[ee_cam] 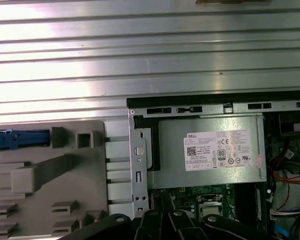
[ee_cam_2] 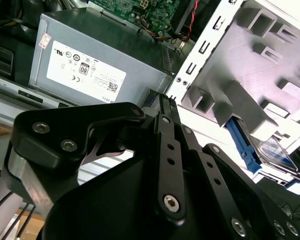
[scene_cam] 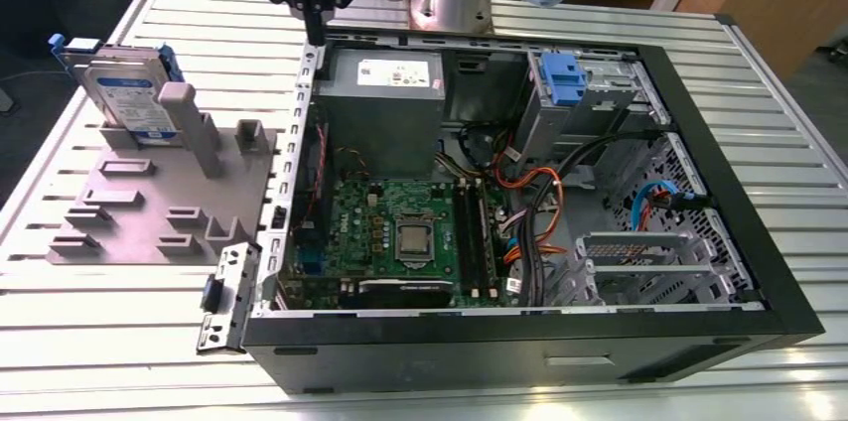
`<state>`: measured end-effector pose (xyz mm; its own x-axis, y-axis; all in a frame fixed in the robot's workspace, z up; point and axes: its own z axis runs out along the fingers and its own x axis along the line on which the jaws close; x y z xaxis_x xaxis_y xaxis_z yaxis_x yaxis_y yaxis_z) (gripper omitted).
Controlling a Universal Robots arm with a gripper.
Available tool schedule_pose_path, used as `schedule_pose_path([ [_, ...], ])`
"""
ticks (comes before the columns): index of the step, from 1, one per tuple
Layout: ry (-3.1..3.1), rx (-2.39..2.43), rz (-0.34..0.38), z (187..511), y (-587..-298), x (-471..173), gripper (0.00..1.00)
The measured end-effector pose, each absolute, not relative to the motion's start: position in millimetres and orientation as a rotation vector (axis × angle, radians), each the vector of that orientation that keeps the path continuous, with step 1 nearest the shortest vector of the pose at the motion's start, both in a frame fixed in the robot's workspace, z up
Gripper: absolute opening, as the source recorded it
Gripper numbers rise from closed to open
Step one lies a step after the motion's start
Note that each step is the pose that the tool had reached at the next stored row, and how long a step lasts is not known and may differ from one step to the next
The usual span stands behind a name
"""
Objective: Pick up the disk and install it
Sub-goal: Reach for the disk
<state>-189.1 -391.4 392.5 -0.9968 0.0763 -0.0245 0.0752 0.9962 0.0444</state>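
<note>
End effector hangs at PC case's far rim, fingers pinched together, nothing held. Disk stands upright in grey fixture on tabletop, exterior view's left, well apart.

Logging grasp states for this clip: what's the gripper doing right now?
Gripper: jaws closed, holding nothing; the disk stands upright in the grey holder.

Bright, even light fell on the scene. The ribbed table glared almost white in the first wrist view and was paler at the exterior view's left. Inside the case it was dimmer, with shadow under the walls. In the second wrist view the gripper was dark against a washed-out fixture.
</note>
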Motion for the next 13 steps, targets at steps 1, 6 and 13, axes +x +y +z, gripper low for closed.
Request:
schedule_pose_path([
  [1, 3.112, 0.118, 0.068, 392.5, -391.4, -189.5, 0.11],
  [6, 3.113, 0.118, 0.068, 392.6, -391.4, -191.9, 0.11],
  [13, 3.112, 0.118, 0.068, 392.5, -391.4, -194.4, 0.11],
])
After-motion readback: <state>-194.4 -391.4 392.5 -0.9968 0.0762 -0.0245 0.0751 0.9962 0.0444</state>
